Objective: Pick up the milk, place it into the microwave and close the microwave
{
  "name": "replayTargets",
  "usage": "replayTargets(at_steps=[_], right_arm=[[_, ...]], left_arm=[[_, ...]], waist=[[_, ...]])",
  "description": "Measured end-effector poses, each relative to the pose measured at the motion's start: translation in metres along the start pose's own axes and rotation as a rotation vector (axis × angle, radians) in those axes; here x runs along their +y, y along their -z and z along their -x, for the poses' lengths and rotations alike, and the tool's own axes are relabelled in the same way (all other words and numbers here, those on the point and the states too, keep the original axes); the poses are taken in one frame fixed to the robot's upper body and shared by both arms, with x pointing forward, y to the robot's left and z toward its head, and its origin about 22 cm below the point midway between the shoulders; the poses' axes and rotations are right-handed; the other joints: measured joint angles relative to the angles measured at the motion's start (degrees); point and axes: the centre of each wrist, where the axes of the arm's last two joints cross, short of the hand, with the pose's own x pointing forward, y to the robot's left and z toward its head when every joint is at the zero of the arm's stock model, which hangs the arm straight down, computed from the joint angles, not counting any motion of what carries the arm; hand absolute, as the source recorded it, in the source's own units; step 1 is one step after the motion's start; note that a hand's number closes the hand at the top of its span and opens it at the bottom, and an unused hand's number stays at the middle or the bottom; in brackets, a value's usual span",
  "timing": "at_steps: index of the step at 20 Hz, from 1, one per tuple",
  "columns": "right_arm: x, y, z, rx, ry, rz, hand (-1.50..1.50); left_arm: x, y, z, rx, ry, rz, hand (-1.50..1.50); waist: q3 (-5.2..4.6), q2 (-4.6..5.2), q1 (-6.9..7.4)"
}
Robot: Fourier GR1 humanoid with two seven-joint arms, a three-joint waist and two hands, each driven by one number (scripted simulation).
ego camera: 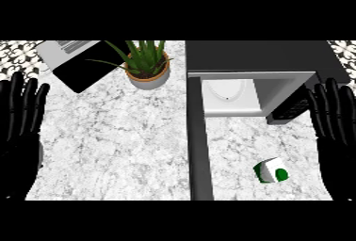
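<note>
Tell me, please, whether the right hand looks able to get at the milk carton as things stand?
Probably yes: the milk carton lies on bare counter just left of the open right hand, with nothing between them.

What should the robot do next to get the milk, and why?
Probably lower the right hand toward the milk. That hand is open at the right edge, nearest the carton, which sits untouched on the counter before the open microwave.
</note>
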Motion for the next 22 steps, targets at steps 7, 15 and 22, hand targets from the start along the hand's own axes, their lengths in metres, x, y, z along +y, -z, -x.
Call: replayTargets(at_steps=[7, 15, 22], right_arm=[[0.02, -0.028, -0.004, 0.05, -0.02, 0.036, -1.5], [0.052, -0.068, -0.016, 0.11, 0.157, -0.007, -1.5], [0.064, -0.09, -0.013, 0.116, 0.122, 0.039, -1.5]], left_arm=[[0.004, -0.003, 0.005, 0.06, -0.021, 0.003, -1.5], [0.009, -0.037, 0.013, 0.185, -0.098, -0.025, -1.5], [0.003, -0.068, 0.002, 0.208, -0.12, -0.026, -1.5]], waist=[[-0.37, -0.08, 0.25], [-0.44, -0.18, 0.4], [-0.46, -0.18, 0.51]])
